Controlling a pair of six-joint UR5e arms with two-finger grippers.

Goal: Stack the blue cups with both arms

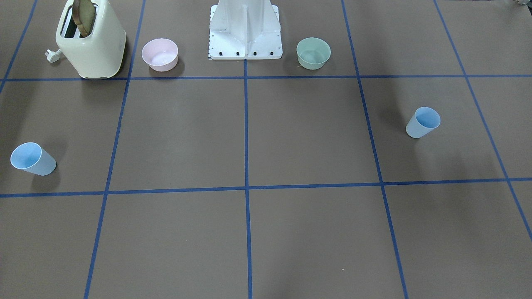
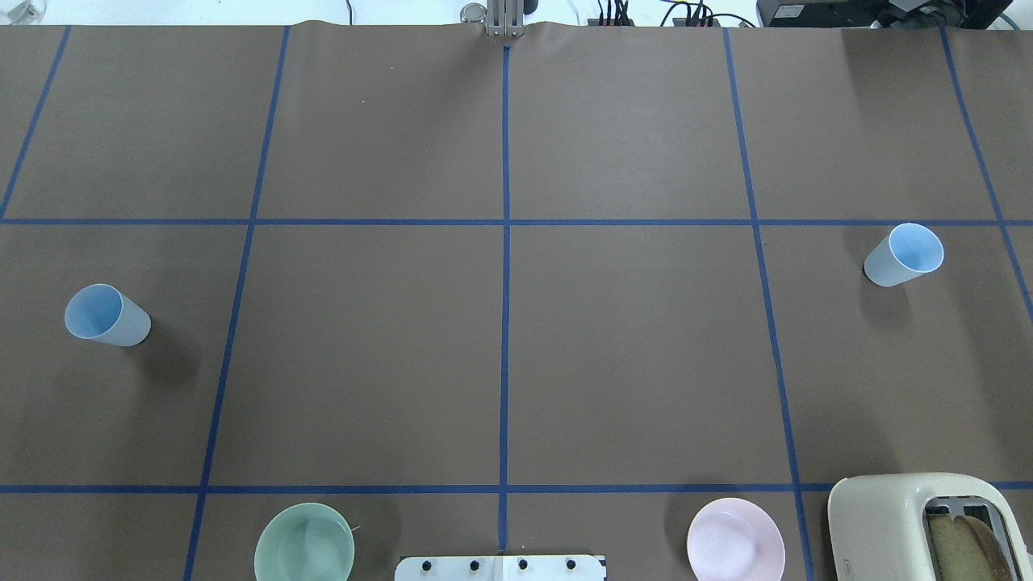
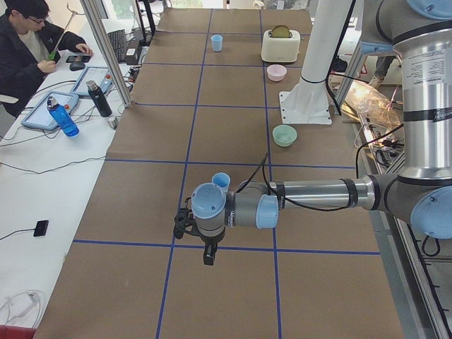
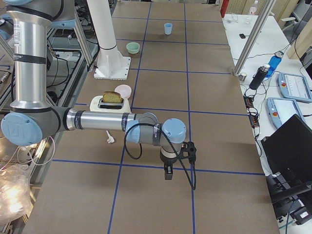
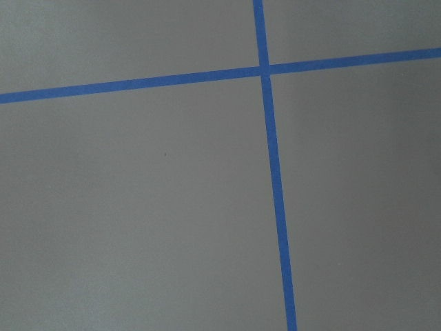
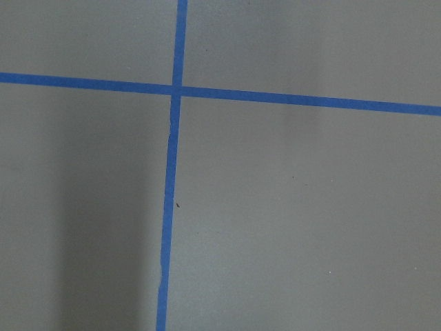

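Observation:
Two light-blue cups stand upright and far apart on the brown table. One cup (image 2: 106,316) is on my left side and also shows in the front view (image 1: 423,122). The other cup (image 2: 905,255) is on my right side and also shows in the front view (image 1: 32,159). My left gripper (image 3: 208,258) shows only in the exterior left view, hanging above the table just in front of the near cup (image 3: 221,181). My right gripper (image 4: 168,174) shows only in the exterior right view. I cannot tell whether either is open. Both wrist views show only bare table with blue tape lines.
A cream toaster (image 2: 928,528) holding a slice of toast, a pink bowl (image 2: 735,549) and a green bowl (image 2: 304,549) stand along the near edge beside the white base stand (image 2: 500,567). An operator (image 3: 28,49) sits at a side desk.

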